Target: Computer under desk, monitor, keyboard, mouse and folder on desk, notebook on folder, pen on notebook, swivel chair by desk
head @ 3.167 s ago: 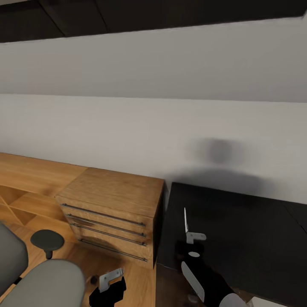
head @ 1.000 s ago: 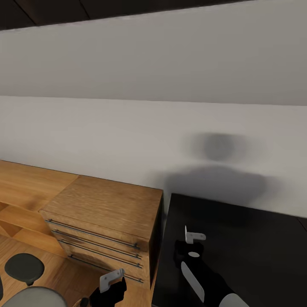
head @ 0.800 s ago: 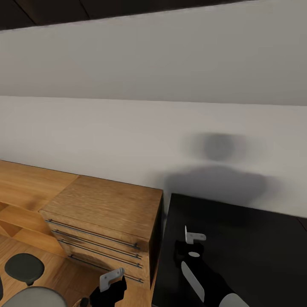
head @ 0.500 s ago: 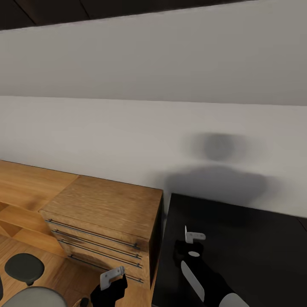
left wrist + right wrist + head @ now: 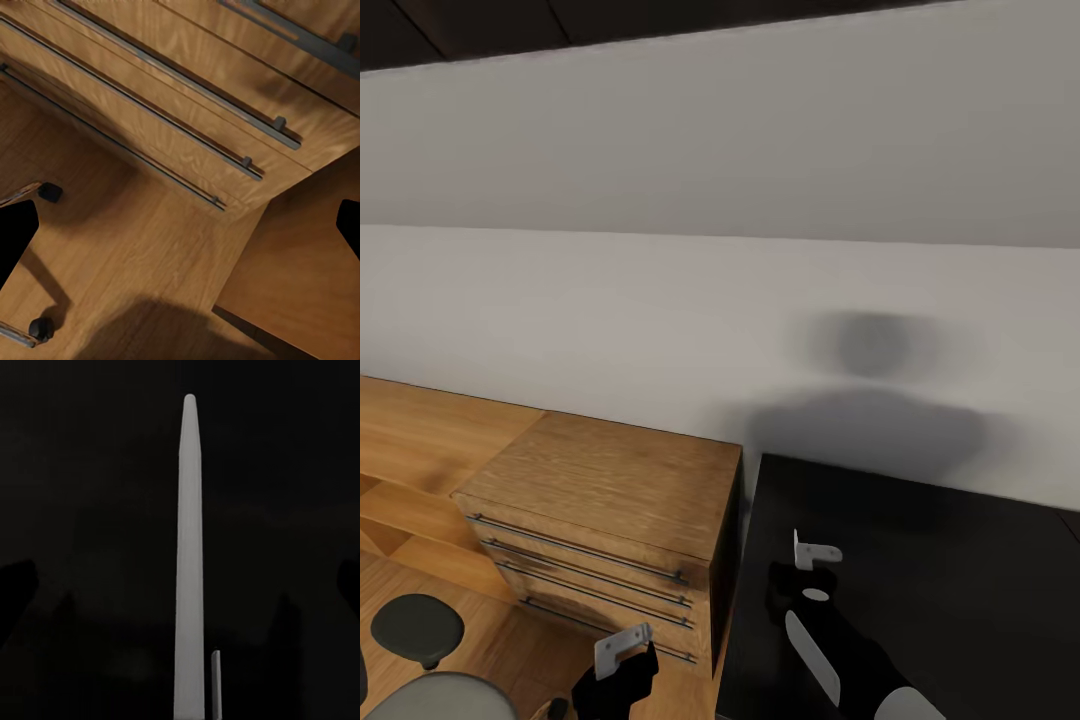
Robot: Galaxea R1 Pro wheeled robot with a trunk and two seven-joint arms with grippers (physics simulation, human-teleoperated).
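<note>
The desk's glossy black top [image 5: 950, 560] fills the lower right of the head view. My right gripper [image 5: 801, 583] hangs over its near-left part. In the right wrist view a thin pale grey-white strip [image 5: 189, 555] runs straight out along the gripper [image 5: 180, 592] over the black top. I cannot tell whether it is the notebook or the pen. The black fingers barely show against the black top. The swivel chair's black armrest [image 5: 417, 628] and grey seat [image 5: 445, 698] sit at the lower left. My left gripper [image 5: 622, 668] hangs open over the floor beside it.
A low light-wood drawer unit [image 5: 610, 490] with long bar handles [image 5: 187, 97] butts against the desk's left end. A white wall [image 5: 660, 320] runs behind both. The chair's casters [image 5: 49, 192] stand on the wood floor [image 5: 150, 255] under my left gripper [image 5: 180, 225].
Since the oldest frame the whole picture has shifted, so the camera moved; the chair now sits lower left. Over the last second the left gripper edged slightly; the right did not move.
</note>
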